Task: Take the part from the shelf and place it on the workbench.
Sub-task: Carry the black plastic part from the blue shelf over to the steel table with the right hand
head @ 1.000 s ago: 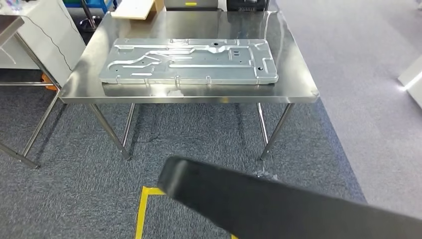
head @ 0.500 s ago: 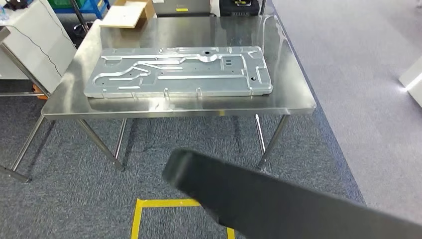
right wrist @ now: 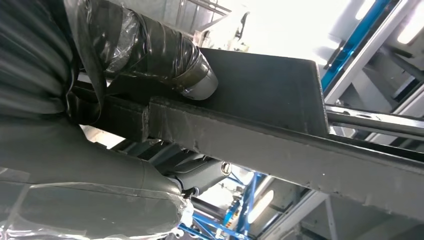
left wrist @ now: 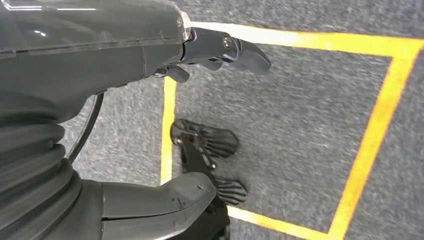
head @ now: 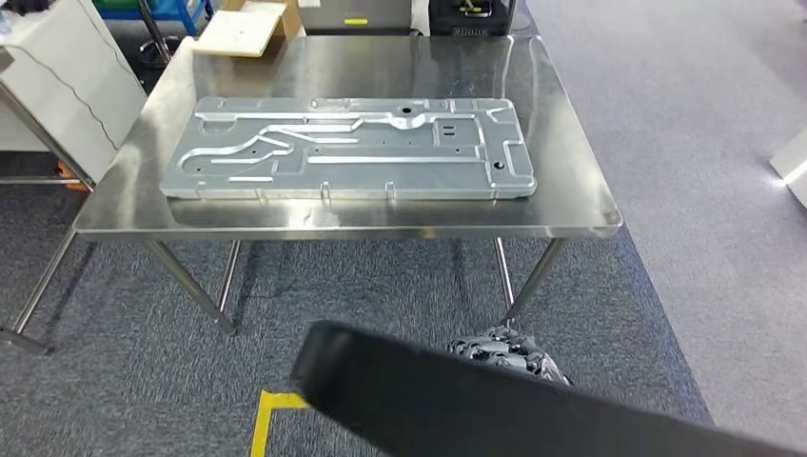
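A long black flat part (head: 457, 405) crosses the bottom of the head view from the lower right, with its end toward the left. My right hand (head: 504, 349) shows just over its far edge, and in the right wrist view my right hand (right wrist: 125, 70) grips the black part (right wrist: 260, 115) with taped fingers wrapped over it. The steel workbench (head: 571, 190) stands ahead of me, beyond the part. My left hand (left wrist: 125, 55) hangs over the carpet with thumb and fingers apart, holding nothing.
A large stamped metal panel (head: 347, 148) lies across the workbench's middle. A cardboard box (head: 249, 27) and dark cases sit past its far edge. A white cabinet (head: 67, 86) stands to the left. Yellow tape (head: 262, 419) marks the grey carpet.
The whole picture has shifted as the camera moved, and the workbench sits slightly closer and more central. The black part's end is lower in the picture, and my right hand now shows behind it.
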Motion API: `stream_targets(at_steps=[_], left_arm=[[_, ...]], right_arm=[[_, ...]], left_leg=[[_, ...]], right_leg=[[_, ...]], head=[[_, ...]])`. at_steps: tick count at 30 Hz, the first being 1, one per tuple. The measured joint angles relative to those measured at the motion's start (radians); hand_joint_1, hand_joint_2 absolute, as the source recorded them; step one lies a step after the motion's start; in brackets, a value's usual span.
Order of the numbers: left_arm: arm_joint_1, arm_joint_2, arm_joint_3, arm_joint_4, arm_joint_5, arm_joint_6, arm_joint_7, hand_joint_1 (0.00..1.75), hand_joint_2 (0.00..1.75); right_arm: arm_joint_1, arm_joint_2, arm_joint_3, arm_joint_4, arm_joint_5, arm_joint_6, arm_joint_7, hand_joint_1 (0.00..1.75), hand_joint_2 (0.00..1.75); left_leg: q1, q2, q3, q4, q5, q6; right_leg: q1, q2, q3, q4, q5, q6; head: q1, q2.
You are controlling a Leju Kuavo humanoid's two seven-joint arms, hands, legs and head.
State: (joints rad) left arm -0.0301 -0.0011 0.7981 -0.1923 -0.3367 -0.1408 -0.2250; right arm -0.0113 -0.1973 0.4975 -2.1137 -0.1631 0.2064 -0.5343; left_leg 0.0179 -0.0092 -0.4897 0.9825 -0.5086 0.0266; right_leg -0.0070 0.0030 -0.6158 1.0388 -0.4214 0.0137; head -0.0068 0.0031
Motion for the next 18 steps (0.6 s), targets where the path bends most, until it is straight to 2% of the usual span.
stream_targets(at_steps=[2, 4, 5, 6, 7, 9, 10, 11, 12, 13, 14, 15, 16, 18], left_arm=[[-0.002, -0.002, 0.0, 0.0, -0.002, -0.002, 0.0, 0.0, 1.75], [-0.003, -0.002, 0.0, 0.0, -0.006, -0.005, -0.001, 0.0, 1.75], [-0.005, -0.002, 0.0, 0.0, -0.007, -0.006, -0.001, 0.0, 1.75], [-0.007, -0.002, 0.001, 0.0, -0.008, -0.006, -0.002, 0.0, 1.75], [-0.008, -0.002, 0.001, 0.0, -0.008, -0.006, -0.002, 0.0, 1.75], [-0.006, -0.002, 0.002, 0.0, -0.008, -0.007, -0.002, 0.0, 1.75], [-0.004, -0.002, 0.002, 0.0, -0.008, -0.007, -0.002, 0.0, 1.75], [-0.002, -0.002, 0.002, 0.0, -0.008, -0.007, -0.002, 0.0, 1.75], [-0.001, -0.001, 0.002, 0.0, -0.008, -0.007, -0.002, 0.0, 1.75], [-0.001, -0.001, 0.002, 0.0, -0.008, -0.007, -0.002, 0.0, 1.75], [-0.001, -0.001, 0.002, 0.0, -0.008, -0.007, -0.001, 0.0, 1.75], [-0.001, -0.001, 0.003, 0.0, -0.008, -0.007, -0.001, 0.0, 1.75], [-0.001, 0.0, 0.003, 0.0, -0.008, -0.006, -0.001, 0.0, 1.75], [-0.001, 0.0, 0.004, 0.0, -0.008, -0.006, 0.0, 0.0, 1.75]], right_arm=[[0.001, -0.002, 0.0, -0.001, 0.001, -0.004, -0.001, 1.75, 1.75], [0.003, -0.002, 0.0, -0.003, 0.002, -0.007, -0.002, 1.75, 1.75], [0.003, -0.003, 0.0, -0.004, 0.002, -0.008, -0.002, 1.75, 1.75], [0.002, -0.003, 0.0, -0.005, 0.002, -0.008, -0.003, 1.75, 1.75], [0.002, -0.003, 0.0, -0.005, 0.002, -0.008, -0.003, 1.75, 1.75], [0.003, -0.004, 0.0, -0.005, 0.002, -0.009, -0.004, 1.75, 1.75], [0.004, -0.004, 0.0, -0.005, 0.002, -0.009, -0.004, 1.75, 1.75], [0.005, -0.004, 0.0, -0.005, 0.002, -0.008, -0.004, 1.75, 1.75], [0.005, -0.004, 0.0, -0.005, 0.002, -0.008, -0.004, 1.75, 1.75], [0.006, -0.004, 0.0, -0.005, 0.002, -0.007, -0.004, 1.75, 1.75], [0.005, -0.004, 0.0, -0.005, 0.002, -0.007, -0.004, 1.75, 1.75], [0.005, -0.004, 0.0, -0.005, 0.002, -0.007, -0.004, 1.75, 1.75], [0.005, -0.004, 0.0, -0.005, 0.001, -0.007, -0.004, 1.75, 1.75], [0.004, -0.004, 0.0, -0.005, 0.001, -0.007, -0.004, 1.75, 1.75]], left_leg=[[0.0, 0.001, 0.003, -0.008, -0.005, -0.012], [0.0, 0.003, 0.011, -0.016, -0.011, -0.022], [0.001, 0.004, 0.008, -0.002, -0.02, -0.026], [0.001, 0.005, -0.008, 0.035, -0.037, -0.029], [0.003, 0.005, -0.04, 0.096, -0.06, -0.031], [0.003, 0.005, -0.131, 0.239, -0.102, -0.035], [0.003, 0.005, -0.165, 0.278, -0.1, -0.036], [0.003, 0.005, -0.179, 0.278, -0.076, -0.036], [0.003, 0.006, -0.172, 0.234, -0.03, -0.035], [0.003, 0.006, -0.153, 0.167, 0.022, -0.033], [0.002, 0.006, -0.13, 0.103, 0.059, -0.032], [0.001, 0.006, -0.109, 0.052, 0.08, -0.028], [-0.001, 0.005, -0.099, 0.027, 0.082, -0.025], [-0.003, 0.003, -0.092, 0.018, 0.068, -0.012]], right_leg=[[0.009, 0.0, 0.009, -0.03, -0.007, -0.012], [0.004, 0.002, 0.022, -0.048, -0.011, -0.022], [0.001, 0.002, 0.033, -0.056, -0.013, -0.028], [-0.002, 0.0, 0.044, -0.064, -0.016, -0.034], [-0.002, -0.002, 0.053, -0.068, -0.021, -0.039], [0.0, -0.003, 0.066, -0.068, -0.034, -0.045], [0.0, -0.002, 0.074, -0.067, -0.041, -0.045], [0.0, -0.001, 0.084, -0.067, -0.049, -0.044], [0.0, 0.0, 0.096, -0.066, -0.058, -0.042], [-0.001, 0.001, 0.109, -0.066, -0.068, -0.038], [0.001, 0.001, 0.12, -0.065, -0.078, -0.032], [0.002, 0.002, 0.127, -0.064, -0.087, -0.027], [0.004, 0.002, 0.129, -0.063, -0.092, -0.021], [0.004, 0.003, 0.129, -0.064, -0.099, -0.013]], head=[[0.0, 0.0], [0.0, 0.0], [-0.001, 0.0], [-0.001, 0.0], [-0.001, 0.0], [0.0, 0.0], [-0.001, 0.0], [-0.001, 0.0], [-0.001, 0.0], [-0.001, 0.0], [0.0, 0.0], [0.0, 0.0], [0.0, 0.0], [0.0, 0.0]])
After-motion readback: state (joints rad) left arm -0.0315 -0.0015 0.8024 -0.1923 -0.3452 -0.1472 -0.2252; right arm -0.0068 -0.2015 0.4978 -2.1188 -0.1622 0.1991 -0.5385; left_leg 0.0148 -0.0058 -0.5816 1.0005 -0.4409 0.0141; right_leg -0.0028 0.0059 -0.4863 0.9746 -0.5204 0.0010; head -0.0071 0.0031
